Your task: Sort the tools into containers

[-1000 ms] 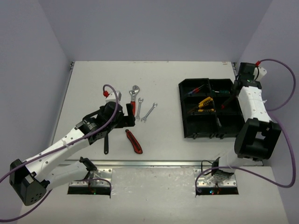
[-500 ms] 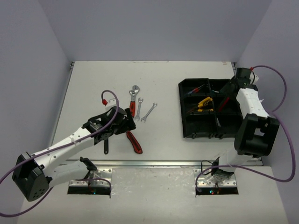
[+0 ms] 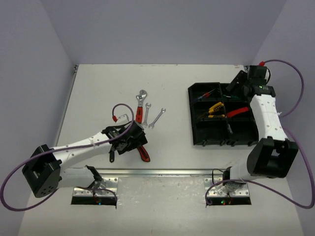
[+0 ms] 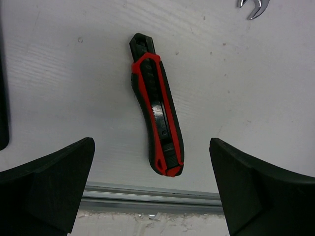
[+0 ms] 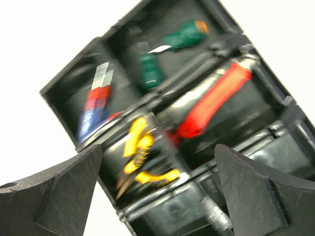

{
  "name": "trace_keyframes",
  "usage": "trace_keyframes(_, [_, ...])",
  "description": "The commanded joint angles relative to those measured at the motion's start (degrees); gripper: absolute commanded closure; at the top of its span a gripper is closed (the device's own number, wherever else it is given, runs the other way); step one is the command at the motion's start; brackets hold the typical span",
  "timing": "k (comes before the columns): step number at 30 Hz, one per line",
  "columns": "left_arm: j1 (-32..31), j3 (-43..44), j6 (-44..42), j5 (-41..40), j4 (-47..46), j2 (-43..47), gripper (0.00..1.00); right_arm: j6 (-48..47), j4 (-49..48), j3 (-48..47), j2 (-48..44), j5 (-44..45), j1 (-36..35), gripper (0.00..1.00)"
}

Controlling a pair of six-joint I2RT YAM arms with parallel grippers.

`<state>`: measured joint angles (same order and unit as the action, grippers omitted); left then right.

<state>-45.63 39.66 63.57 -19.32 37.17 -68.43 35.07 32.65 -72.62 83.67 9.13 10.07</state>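
A red and black utility knife (image 4: pixel 157 118) lies on the table near the front edge, seen also from above (image 3: pixel 143 153). My left gripper (image 4: pixel 152 191) hangs open right over it, one finger on each side, touching nothing (image 3: pixel 135 142). My right gripper (image 5: pixel 157 196) is open and empty above the far right of the black tray (image 3: pixel 197 129). In the tray lie a red-handled tool (image 5: pixel 211 103), yellow pliers (image 5: pixel 140 152), green screwdrivers (image 5: pixel 162 54) and a blue and red one (image 5: pixel 98 98). A red-handled wrench (image 3: pixel 141 105) and two silver wrenches (image 3: pixel 147 114) lie on the table's middle.
A black tool (image 3: pixel 111 156) lies left of the knife, partly under my left arm. A metal rail (image 4: pixel 147 196) runs along the table's front edge just below the knife. The right wrist view is blurred. A silver tool (image 5: pixel 214 214) shows in a near compartment.
My right gripper has opened, left the red-handled tool in the tray and moved slightly to the left. My left arm has moved nearer and right, over the utility knife.
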Motion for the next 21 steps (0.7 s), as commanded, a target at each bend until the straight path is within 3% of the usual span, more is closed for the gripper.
trace_keyframes(1, [-3.8, 1.3, 8.7, -1.7, -0.1, -4.1, 0.0, -5.5, 2.2, -1.6, -5.2, -4.1, -8.4, 0.05])
trace_keyframes(7, [-4.6, 3.8, 11.8, -2.9, -1.4, -13.4, 0.01, -5.9, 0.4, 4.2, -10.5, -7.0, -16.6, 0.05])
trace_keyframes(13, [-4.1, 12.7, 11.7, -6.8, 1.1, -27.9, 0.18, -5.5, -1.2, 9.6, -16.5, -10.8, -18.3, 0.04])
trace_keyframes(15, [-4.1, 14.4, 11.8, -6.4, 1.9, -30.9, 0.35, -6.2, -0.6, 10.2, -17.6, -12.0, -18.4, 0.04])
trace_keyframes(16, [-4.1, 14.1, 11.6, -5.5, 1.7, -31.6, 0.58, -6.6, -0.4, 10.4, -18.0, -12.2, -18.4, 0.04])
trace_keyframes(18, [-4.1, 12.6, 10.9, -3.9, -1.1, -31.3, 0.89, -7.4, 0.0, 10.8, -19.1, -12.5, -18.3, 0.04])
trace_keyframes(20, [-4.1, 9.8, 9.9, -1.5, -3.6, -29.4, 1.0, -7.9, 0.0, 11.0, -19.8, -13.5, -18.3, 0.04])
trace_keyframes(21, [-4.2, 8.9, 9.2, -1.1, -5.2, -28.5, 1.0, -7.8, -0.6, 11.2, -20.2, -14.5, -18.4, 0.03])
